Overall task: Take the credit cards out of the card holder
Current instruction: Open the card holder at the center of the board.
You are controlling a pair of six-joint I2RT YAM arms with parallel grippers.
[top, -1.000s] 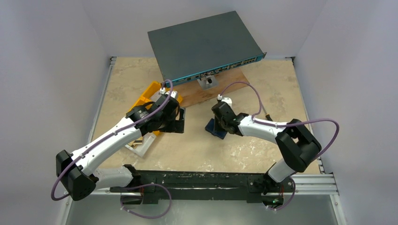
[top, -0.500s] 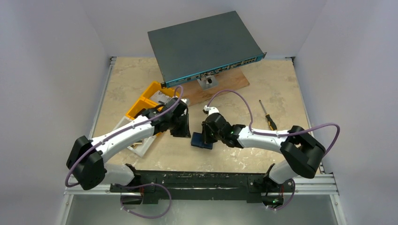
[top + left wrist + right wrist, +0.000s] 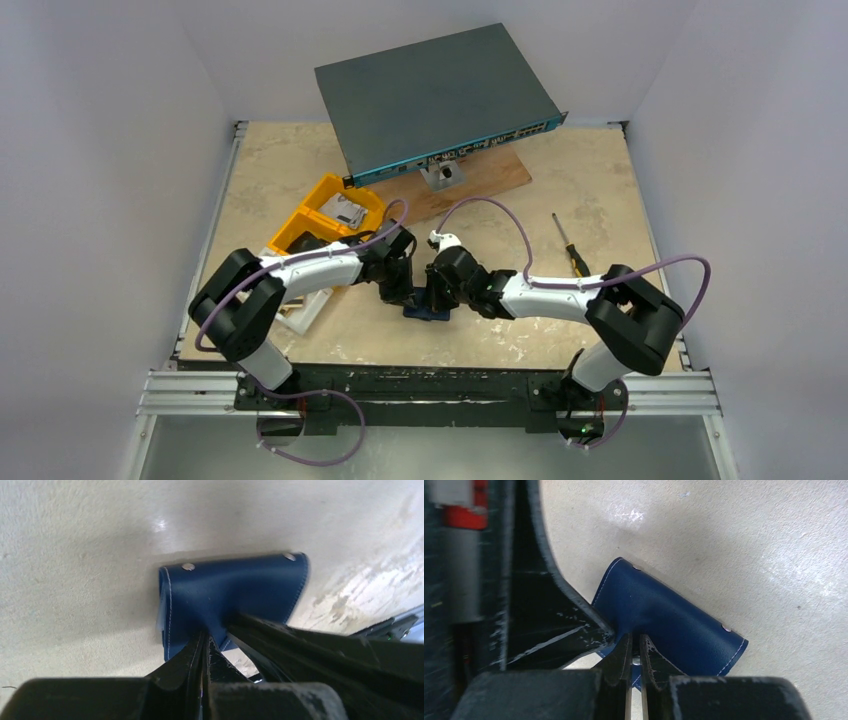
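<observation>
The card holder, a small navy folding wallet with white stitching and pale studs, sits just above the table between the two arms. My left gripper comes in from the left and is shut on the holder's near edge, puckering the cover at its fingertips. From the right, my right gripper is shut on the same edge of the card holder, its fingers pinching close beside the left gripper's. The credit cards are hidden.
Yellow bins and a white frame lie under and left of the left arm. A grey network switch rests on a wooden board at the back. A screwdriver lies to the right.
The right gripper carried the card holder left and toward the near edge. The left arm swung in to meet it, and its gripper went from open to shut on the holder.
</observation>
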